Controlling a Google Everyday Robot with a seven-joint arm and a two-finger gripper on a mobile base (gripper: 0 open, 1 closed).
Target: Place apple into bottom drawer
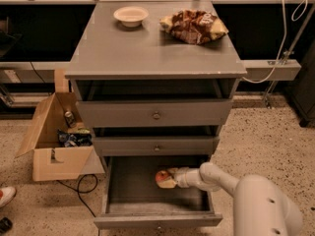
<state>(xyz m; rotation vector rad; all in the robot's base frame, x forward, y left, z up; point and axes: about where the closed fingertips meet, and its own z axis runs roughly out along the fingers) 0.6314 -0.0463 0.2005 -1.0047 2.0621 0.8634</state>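
Note:
The bottom drawer is pulled open and shows its bare grey floor. The red-orange apple with a yellowish patch sits inside it, right of the middle, low over or on the floor; I cannot tell which. My gripper reaches in from the right on a white arm and its fingers are around the apple.
The grey cabinet top carries a cream bowl and a crumpled chip bag. An open cardboard box with items stands on the floor at the left, with a black cable beside it. A shoe tip shows at far left.

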